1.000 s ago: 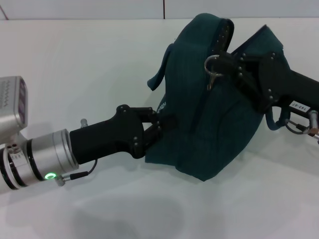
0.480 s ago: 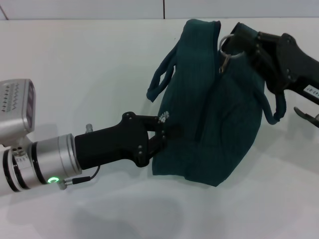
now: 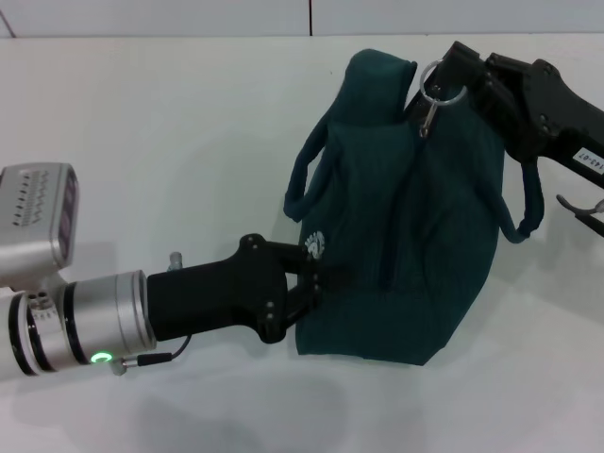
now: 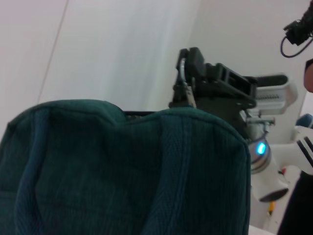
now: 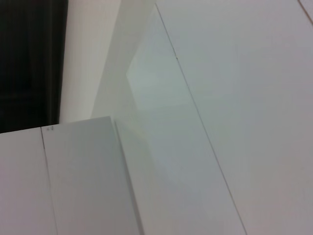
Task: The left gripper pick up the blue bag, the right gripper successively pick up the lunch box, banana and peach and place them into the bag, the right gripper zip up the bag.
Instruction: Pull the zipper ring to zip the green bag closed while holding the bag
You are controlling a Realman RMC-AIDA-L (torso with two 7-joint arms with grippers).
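The blue bag (image 3: 406,236) stands on the white table in the head view, bulging, with its handles hanging at both sides. My left gripper (image 3: 316,278) is shut on the bag's lower left side, by the small white logo. At the bag's top right, my right gripper (image 3: 445,80) is shut on the metal ring of the zipper pull (image 3: 432,99). The left wrist view shows the bag's top edge (image 4: 122,166) close up, with the right gripper (image 4: 188,85) and ring behind it. The lunch box, banana and peach are out of view.
The white table (image 3: 170,142) spreads out on all sides of the bag, and its far edge meets a pale wall at the back. The right wrist view shows white panels (image 5: 220,98) and a dark area at the top left.
The right gripper has drawn the zipper pull up and to the right along the bag's top, and the open mouth seen earlier still shows in part. The bag stands more upright, and the left gripper has sunk slightly.
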